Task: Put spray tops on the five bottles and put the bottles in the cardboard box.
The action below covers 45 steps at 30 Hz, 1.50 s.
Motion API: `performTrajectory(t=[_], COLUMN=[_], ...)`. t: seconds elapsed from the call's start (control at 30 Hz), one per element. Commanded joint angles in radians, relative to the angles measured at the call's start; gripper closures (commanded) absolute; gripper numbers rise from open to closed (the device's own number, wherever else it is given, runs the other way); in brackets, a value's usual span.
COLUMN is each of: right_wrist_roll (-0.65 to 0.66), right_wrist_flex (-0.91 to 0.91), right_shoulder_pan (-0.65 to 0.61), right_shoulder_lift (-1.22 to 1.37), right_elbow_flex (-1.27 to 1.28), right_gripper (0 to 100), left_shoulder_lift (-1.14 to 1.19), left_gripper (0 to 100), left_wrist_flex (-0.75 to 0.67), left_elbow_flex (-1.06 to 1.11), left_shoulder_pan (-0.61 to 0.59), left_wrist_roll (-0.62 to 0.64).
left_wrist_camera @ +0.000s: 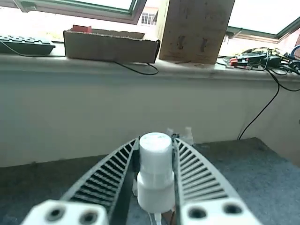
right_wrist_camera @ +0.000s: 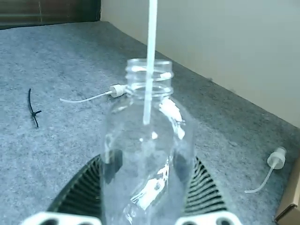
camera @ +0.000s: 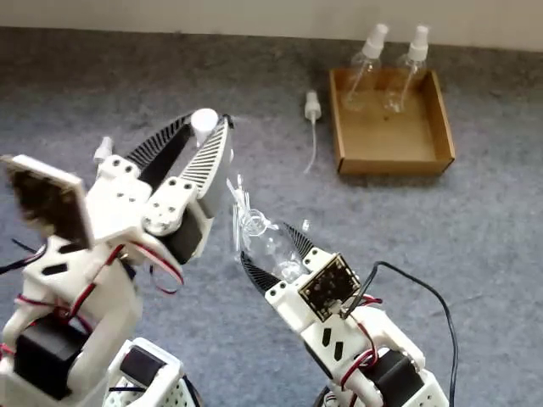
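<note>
Spray top point(left_wrist_camera: 154, 178), pinched in the left claw point(left_wrist_camera: 155, 139), is held above the bottle point(right_wrist_camera: 147, 140) clamped by the right claw point(camera: 276, 254), tube point(right_wrist_camera: 150, 56) at its mouth.

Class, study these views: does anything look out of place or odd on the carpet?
Yes. A loose spray top lies on its side beside the cardboard box; another spray top lies farther off on the carpet. A small black tie also lies there, foreign to the task.
</note>
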Motion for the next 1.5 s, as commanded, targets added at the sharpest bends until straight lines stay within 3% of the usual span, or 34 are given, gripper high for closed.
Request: performTrajectory(t=[0.0, 0.33, 0.47, 0.8, 1.47], right_wrist_roll=[0.014, 0.005, -0.106, -0.175, -0.172], right_wrist_flex=[-0.054, -0.107, -0.117, -0.143, -0.156], right_shoulder_pan=[-0.010, 0.005, 0.053, 0.059, 0.113], right_shoulder_lift=[0.001, 0.185, 0.278, 0.315, 0.314], right_elbow_flex=[-0.044, -0.142, -0.263, -0.329, -0.335], right_gripper=[99.5, 99.5, 99.5, 99.5, 99.5], left_shoulder_lift=[0.002, 0.002, 0.002, 0.001, 0.001], left_gripper=[100, 100, 100, 100, 99], left_wrist_flex=[0.000, 0.003, 0.003, 0.000, 0.021], left_elbow_flex=[0.048, 0.093, 0.154, 0.209, 0.275], left_shoulder_pan=[0.021, 0.134, 0.130, 0.134, 0.130], left_wrist_roll=[0.017, 0.074, 0.074, 0.078, 0.072])
